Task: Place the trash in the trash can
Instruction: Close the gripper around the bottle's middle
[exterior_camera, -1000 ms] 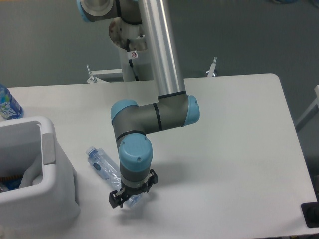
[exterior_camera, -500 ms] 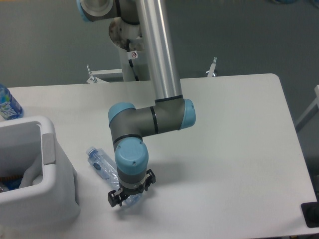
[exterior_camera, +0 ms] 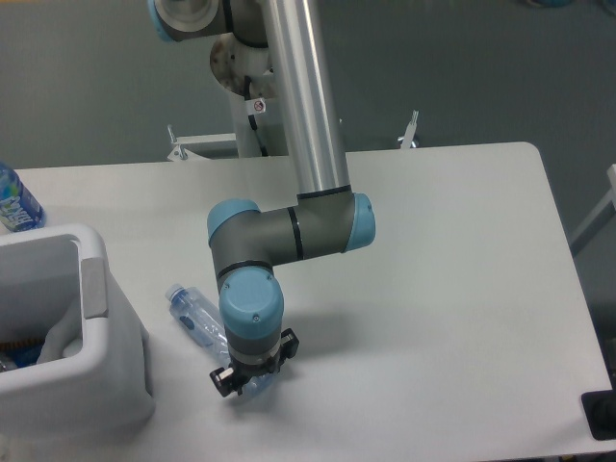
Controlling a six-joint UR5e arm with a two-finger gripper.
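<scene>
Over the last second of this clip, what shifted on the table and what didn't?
The gripper has slid slightly left and sunk a little lower over the far end of the crushed bottle; the elbow followed the same way. Its jaws straddle that end, but whether they have closed on it cannot be told. The crushed bottle lies where it did, blue cap toward the trash can. The can and the labelled bottle at the left edge have not moved.

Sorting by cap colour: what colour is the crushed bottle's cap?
Blue, on the crushed bottle lying beside the trash can, in the fixed camera view.
</scene>
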